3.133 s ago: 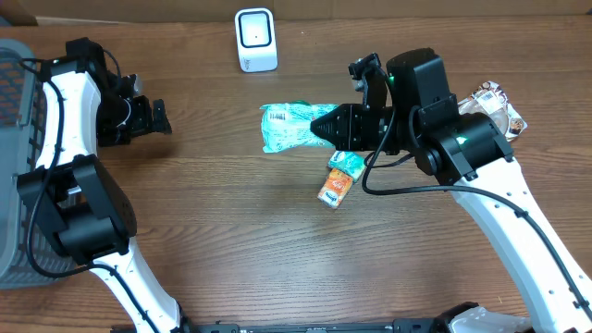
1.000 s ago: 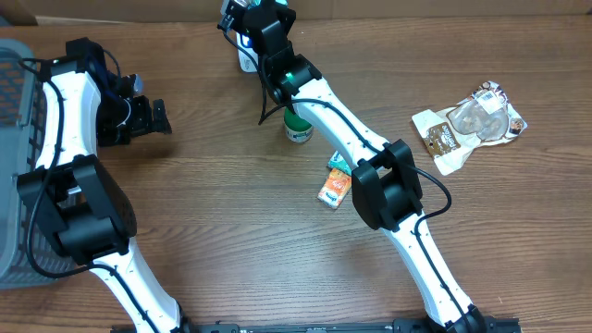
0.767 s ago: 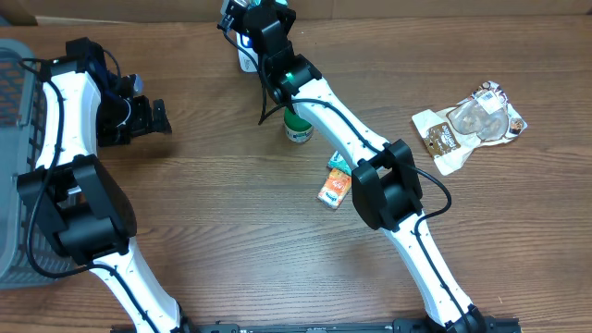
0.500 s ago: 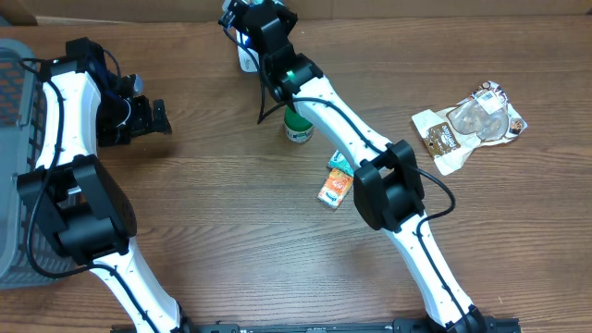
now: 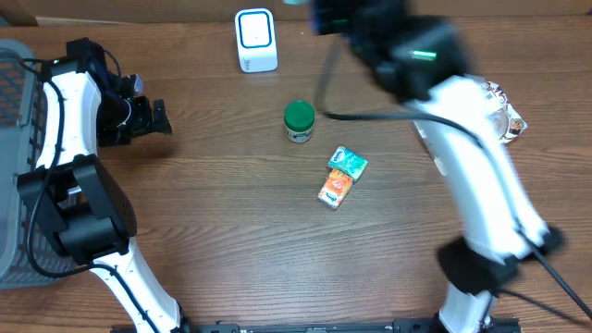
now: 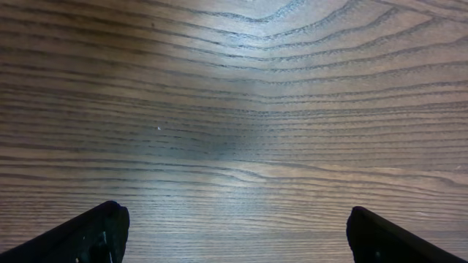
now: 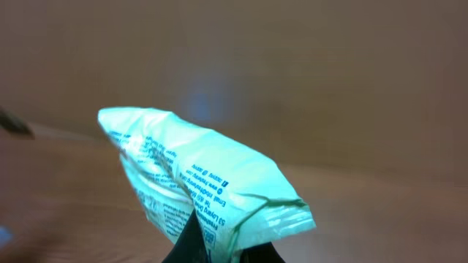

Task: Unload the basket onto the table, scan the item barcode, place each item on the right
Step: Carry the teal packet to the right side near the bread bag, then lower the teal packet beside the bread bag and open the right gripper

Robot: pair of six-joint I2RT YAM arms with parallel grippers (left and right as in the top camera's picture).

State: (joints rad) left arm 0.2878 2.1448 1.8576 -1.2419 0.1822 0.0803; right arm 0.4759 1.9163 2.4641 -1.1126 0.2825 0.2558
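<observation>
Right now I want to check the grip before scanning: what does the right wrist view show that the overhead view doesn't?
Only the right wrist view: the green packet up close, print side visible, pinched at its lower edge by the shut right gripper. Only the overhead view: the white scanner, a green-lidded jar, two small packets, the open left gripper and a grey basket. Both: the brown table, just a blur in the wrist view.

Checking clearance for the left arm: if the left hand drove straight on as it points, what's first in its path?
Probably the bare table: the left hand sees only wood ahead in its wrist view. Overhead, the green-lidded jar is in view too, but height is unclear, so I can't tell how it lies relative to that line.
</observation>
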